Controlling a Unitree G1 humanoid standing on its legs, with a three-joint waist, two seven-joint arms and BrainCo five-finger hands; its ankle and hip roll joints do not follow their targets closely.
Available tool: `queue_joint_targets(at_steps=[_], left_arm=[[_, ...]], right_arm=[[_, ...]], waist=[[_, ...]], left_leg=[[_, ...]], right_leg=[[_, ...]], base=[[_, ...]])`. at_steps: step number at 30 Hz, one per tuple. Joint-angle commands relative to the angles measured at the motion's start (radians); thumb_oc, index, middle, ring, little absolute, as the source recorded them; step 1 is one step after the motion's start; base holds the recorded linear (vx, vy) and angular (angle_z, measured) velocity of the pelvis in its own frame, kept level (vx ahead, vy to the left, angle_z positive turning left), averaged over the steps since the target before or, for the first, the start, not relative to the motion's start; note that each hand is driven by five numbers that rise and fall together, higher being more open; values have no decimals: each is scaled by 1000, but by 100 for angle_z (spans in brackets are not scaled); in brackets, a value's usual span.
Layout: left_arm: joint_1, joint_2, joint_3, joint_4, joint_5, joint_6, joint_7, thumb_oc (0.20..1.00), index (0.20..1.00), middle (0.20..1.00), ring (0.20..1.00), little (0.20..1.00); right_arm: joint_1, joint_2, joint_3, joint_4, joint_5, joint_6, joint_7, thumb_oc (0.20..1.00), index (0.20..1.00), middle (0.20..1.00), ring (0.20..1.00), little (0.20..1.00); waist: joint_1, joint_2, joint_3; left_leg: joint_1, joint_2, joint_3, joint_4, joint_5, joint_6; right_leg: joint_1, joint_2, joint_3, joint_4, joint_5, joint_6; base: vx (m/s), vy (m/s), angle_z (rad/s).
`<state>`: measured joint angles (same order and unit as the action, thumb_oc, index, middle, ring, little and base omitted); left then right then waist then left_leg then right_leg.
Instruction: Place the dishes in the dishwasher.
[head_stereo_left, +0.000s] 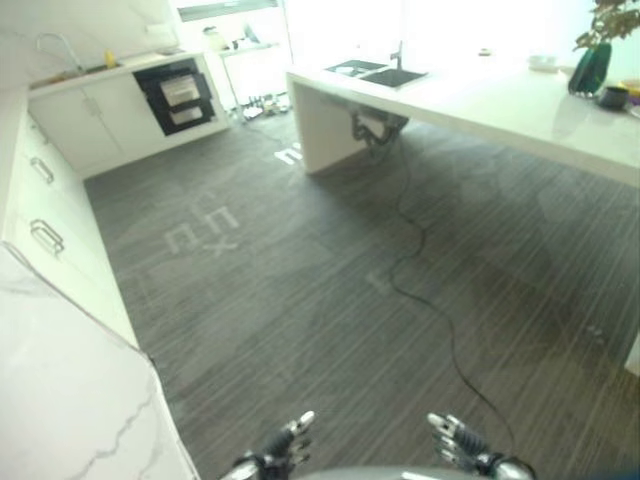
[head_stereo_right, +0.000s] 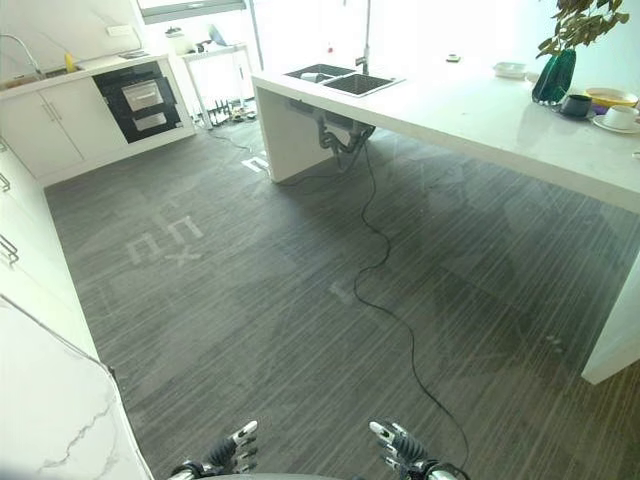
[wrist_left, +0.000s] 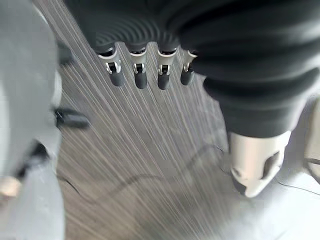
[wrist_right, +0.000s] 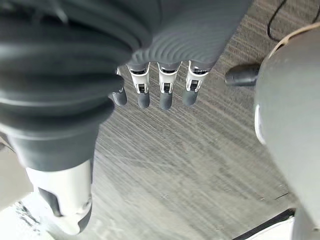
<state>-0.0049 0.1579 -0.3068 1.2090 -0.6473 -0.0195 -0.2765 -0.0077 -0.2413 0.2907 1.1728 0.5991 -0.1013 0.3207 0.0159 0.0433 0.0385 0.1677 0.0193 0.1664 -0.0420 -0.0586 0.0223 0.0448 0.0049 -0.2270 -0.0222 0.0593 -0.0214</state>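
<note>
The dishes stand on the white island counter at the far right: a dark bowl, a yellow-rimmed plate, a white cup on a saucer and a small white dish. The black built-in dishwasher sits in the cabinet row at the far left, across the floor. My left hand and right hand hang low at the near edge of the eye views. Their fingers are straight over the bare floor. Both hands are open and hold nothing.
A green vase with a plant stands beside the dishes. A sink with a tap is set in the island's far end. A white marble counter with drawers runs along my left. Grey striped floor lies between them.
</note>
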Motion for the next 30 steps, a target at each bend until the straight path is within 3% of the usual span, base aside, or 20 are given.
queue_joint_targets(at_steps=[1, 4, 9, 12, 17, 20, 23, 30], left_arm=[[-64, 1, 39, 56, 23, 31, -4, 1000, 1000, 1000, 1000, 1000], [-53, 2, 53, 78, 48, 63, -35, 1000, 1000, 1000, 1000, 1000], [-39, -6, 66, 96, 18, 49, -71, 1000, 1000, 1000, 1000, 1000], [-36, -4, 74, 100, 34, 97, -137, 1000, 1000, 1000, 1000, 1000], [-48, 5, 58, 105, 56, 47, -91, 1000, 1000, 1000, 1000, 1000], [-52, 7, 61, 95, 20, 11, -97, 1000, 1000, 1000, 1000, 1000], [-57, 8, 62, 78, -22, 15, -111, 1000, 1000, 1000, 1000, 1000], [-88, 26, 34, -19, -46, -60, -97, 1000, 1000, 1000, 1000, 1000]], right_arm=[[-71, 24, 6, 74, 3, -10, 14, 1000, 1000, 1000, 1000, 1000], [-62, 23, -6, 84, 11, -24, 12, 1000, 1000, 1000, 1000, 1000], [-62, 24, -22, 87, 27, -25, 27, 1000, 1000, 1000, 1000, 1000], [-61, 24, -27, 92, 3, -47, 58, 1000, 1000, 1000, 1000, 1000], [-63, 17, -20, 82, 31, -89, 94, 1000, 1000, 1000, 1000, 1000], [-66, 11, -32, 81, 66, -81, 87, 1000, 1000, 1000, 1000, 1000], [-69, 7, -43, 81, 88, -72, 80, 1000, 1000, 1000, 1000, 1000], [-92, -15, -8, -7, 80, -133, 81, 1000, 1000, 1000, 1000, 1000]], waist=[[-7, -50, 3], [-7, -50, 2], [-10, -45, 3], [-13, -47, 4], [-17, -49, 1], [-19, -48, 1], [-22, -47, 3], [-27, -48, 10]], left_leg=[[-25, 28, 5, -45, 51, -41], [-26, 28, 5, -45, 53, -42], [-30, 28, 6, -45, 53, -40], [-30, 26, 1, -45, 50, -39], [-31, 26, 3, -45, 51, -41], [-33, 24, -3, -45, 51, -40], [-33, 24, -13, -45, 53, -39], [-30, 38, -22, -45, 65, -44]], right_leg=[[101, -100, 13, -65, -21, 115], [101, -98, 10, -65, -21, 114], [95, -96, 17, -65, -23, 110], [95, -92, 26, -65, -24, 108], [94, -89, 28, -65, -24, 109], [93, -83, 38, -65, -26, 106], [93, -74, 53, -65, -28, 100], [97, -55, 65, -58, -39, 87]], base=[[25, -30, 4], [12, -24, 5], [1, -2, 1], [0, 0, 0], [0, 0, 0], [0, 0, 0], [-2, -23, 3], [16, -82, 4]])
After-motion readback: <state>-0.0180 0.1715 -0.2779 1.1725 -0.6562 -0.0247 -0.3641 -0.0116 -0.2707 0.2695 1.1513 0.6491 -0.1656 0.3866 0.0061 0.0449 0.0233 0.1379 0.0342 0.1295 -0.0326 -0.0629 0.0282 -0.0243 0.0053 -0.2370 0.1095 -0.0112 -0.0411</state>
